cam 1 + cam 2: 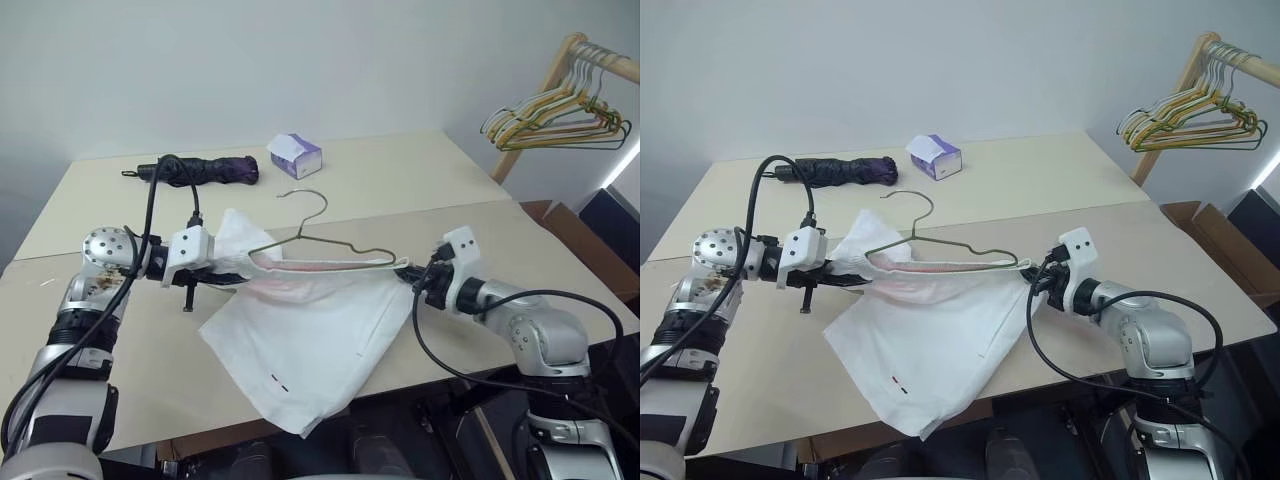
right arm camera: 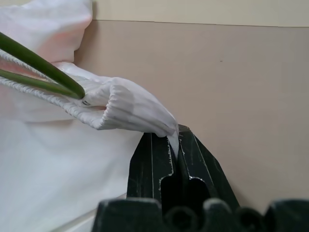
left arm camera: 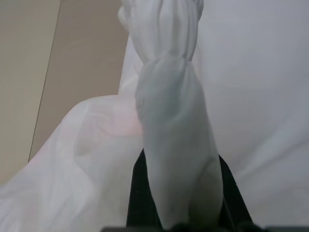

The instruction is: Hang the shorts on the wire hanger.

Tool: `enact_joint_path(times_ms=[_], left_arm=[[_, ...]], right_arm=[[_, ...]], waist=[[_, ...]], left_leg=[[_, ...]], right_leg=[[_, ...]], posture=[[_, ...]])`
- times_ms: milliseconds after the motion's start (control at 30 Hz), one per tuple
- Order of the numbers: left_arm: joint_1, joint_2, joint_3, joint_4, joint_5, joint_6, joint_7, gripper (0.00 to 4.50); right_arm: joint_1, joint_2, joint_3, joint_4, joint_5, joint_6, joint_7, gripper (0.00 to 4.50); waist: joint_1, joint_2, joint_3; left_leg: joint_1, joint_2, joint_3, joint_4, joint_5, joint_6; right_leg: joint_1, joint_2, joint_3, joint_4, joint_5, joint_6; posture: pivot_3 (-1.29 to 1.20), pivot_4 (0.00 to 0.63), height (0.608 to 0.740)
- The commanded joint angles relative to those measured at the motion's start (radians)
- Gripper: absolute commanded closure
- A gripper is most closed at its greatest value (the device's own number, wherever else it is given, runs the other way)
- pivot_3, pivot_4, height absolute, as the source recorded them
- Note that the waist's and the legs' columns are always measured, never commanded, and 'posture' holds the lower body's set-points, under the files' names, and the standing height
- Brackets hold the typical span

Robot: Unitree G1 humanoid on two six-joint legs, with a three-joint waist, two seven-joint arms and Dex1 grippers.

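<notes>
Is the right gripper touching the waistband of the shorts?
Touching. In the right wrist view the right gripper pinches a corner of the shorts waistband between its shut fingers.

Beige table [image 1: 420, 170] standing against a plain white wall [image 1: 300, 60]. Wooden rack [image 1: 545, 90] leaning beyond the table's far right corner, carrying bunched yellow and green hangers [image 1: 555, 120].

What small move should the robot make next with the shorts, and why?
Probably lower both arms a little to let the waistband settle on the wire hanger. The left gripper and the right gripper are each shut on one end of the shorts, the waistband is stretched between them, and the hanger's bar already runs inside it.
</notes>
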Motion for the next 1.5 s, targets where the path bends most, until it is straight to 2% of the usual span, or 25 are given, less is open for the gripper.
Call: enact_joint_path(times_ms=[33, 700, 900, 1500], left_arm=[[0.006, 0.043, 0.014, 0.018, 0.017, -0.023, -0.004, 4.5], [0.001, 0.034, 0.019, 0.025, -0.007, -0.043, -0.014, 4.5], [0.011, 0.023, 0.026, -0.031, -0.045, -0.021, -0.029, 4.5], [0.023, 0.029, 0.02, 0.003, 0.006, -0.06, 0.062, 4.5]], right_arm=[[-0.011, -0.046, -0.043, 0.007, -0.01, -0.012, -0.003, 4.45], [-0.02, -0.071, -0.053, 0.035, -0.001, -0.011, 0.028, 4.45], [-0.016, -0.072, -0.044, 0.039, -0.003, -0.013, 0.035, 4.45], [-0.021, -0.095, -0.033, 0.044, -0.01, -0.02, 0.071, 4.45]], waist=[[0.0, 0.0, 0.0], [0.0, 0.0, 0.0], [0.0, 0.0, 0.0], [0.001, 0.0, 0.0]], left_leg=[[0.0, 0.0, 0.0, 0.0, 0.0, 0.0], [0.0, 0.0, 0.0, 0.0, 0.0, 0.0], [0.0, 0.0, 0.0, 0.0, 0.0, 0.0], [0.0, 0.0, 0.0, 0.0, 0.0, 0.0]], right_leg=[[0.0, 0.0, 0.0, 0.0, 0.0, 0.0], [0.0, 0.0, 0.0, 0.0, 0.0, 0.0], [0.0, 0.0, 0.0, 0.0, 0.0, 0.0], [0.0, 0.0, 0.0, 0.0, 0.0, 0.0]], posture=[[-0.11, 0.009, 0.74], [-0.11, 0.004, 0.74], [-0.11, 0.0, 0.74], [-0.1, 0.0, 0.74]])
